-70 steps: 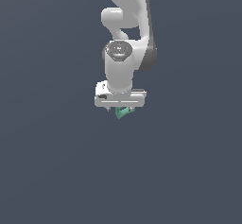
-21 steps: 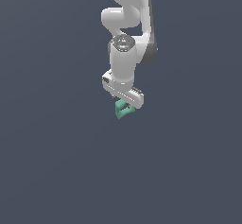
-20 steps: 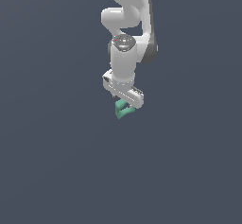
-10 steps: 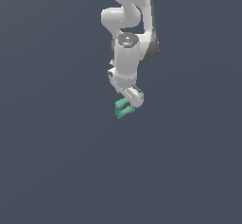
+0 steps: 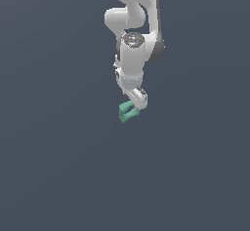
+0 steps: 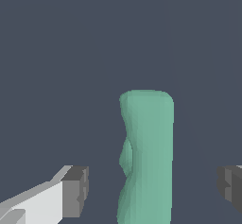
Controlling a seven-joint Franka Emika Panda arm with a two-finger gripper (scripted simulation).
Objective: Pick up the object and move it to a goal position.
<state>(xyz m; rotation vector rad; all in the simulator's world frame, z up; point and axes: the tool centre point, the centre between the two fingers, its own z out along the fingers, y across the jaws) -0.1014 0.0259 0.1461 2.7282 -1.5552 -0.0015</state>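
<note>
The object (image 5: 126, 112) is a small teal-green ring piece, seen just under the white hand in the exterior view. In the wrist view the object (image 6: 146, 157) shows edge-on as a tall teal slab standing between the two fingers. My gripper (image 5: 133, 105) sits right over it, and in the wrist view the gripper (image 6: 153, 190) is open. One dark fingertip (image 6: 78, 190) and the other fingertip (image 6: 230, 186) each keep a visible gap from the teal sides. The ring's hollow centre is hidden from the wrist view.
A plain dark grey surface (image 5: 58, 166) fills everything around the arm. The white arm (image 5: 134, 25) comes down from the exterior view's upper edge. No other objects or goal marker show.
The wrist has turned about its vertical axis: the hand, seen broadside earlier, is now almost end-on. The teal object has stayed in about the same place.
</note>
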